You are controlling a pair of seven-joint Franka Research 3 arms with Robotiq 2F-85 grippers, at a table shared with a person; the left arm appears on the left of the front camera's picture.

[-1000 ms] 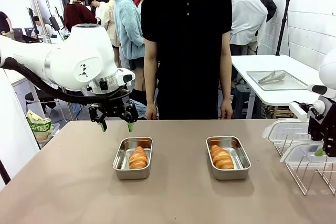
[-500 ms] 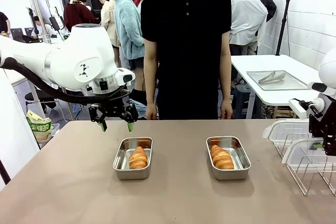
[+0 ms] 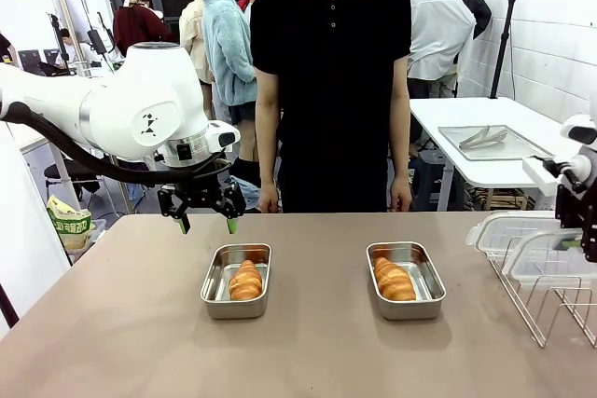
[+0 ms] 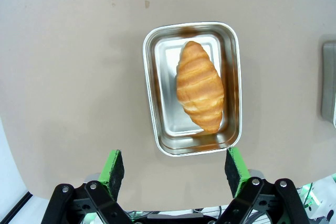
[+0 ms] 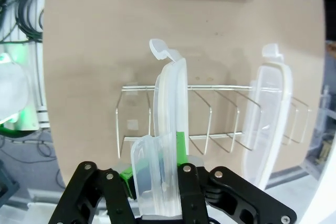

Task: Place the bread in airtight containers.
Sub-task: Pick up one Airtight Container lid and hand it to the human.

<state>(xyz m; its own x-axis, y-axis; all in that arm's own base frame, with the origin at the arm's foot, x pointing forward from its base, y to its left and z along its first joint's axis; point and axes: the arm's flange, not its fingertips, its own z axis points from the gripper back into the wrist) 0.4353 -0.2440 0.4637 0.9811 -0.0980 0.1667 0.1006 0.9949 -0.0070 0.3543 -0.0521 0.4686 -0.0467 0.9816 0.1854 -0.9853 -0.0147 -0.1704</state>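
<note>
Two steel containers stand mid-table, each with one croissant lying in it: the left container [image 3: 211,286] with its croissant [image 3: 246,280], the right container [image 3: 435,282] with its croissant [image 3: 394,279]. My left gripper [image 3: 205,222] hovers open above the near side of the left container [image 4: 150,93], whose croissant [image 4: 199,85] lies lengthwise; nothing is between the fingers of that gripper [image 4: 174,165]. At the right edge my right gripper [image 3: 574,247] is shut on a translucent lid [image 3: 546,260], held just above the wire rack [image 3: 560,303]. In the right wrist view the gripper [image 5: 157,174] pinches this lid [image 5: 169,103] on edge.
A second translucent lid [image 5: 270,114] stands in the wire rack [image 5: 210,114]. A person in black stands at the far table edge, hands down. A side table behind on the right carries a flat tray [image 3: 490,143] with tongs. Bare tabletop lies between and in front of the containers.
My right gripper has closed on the lid and risen, lifting it up from the rack. The left arm and both containers have stayed still.
</note>
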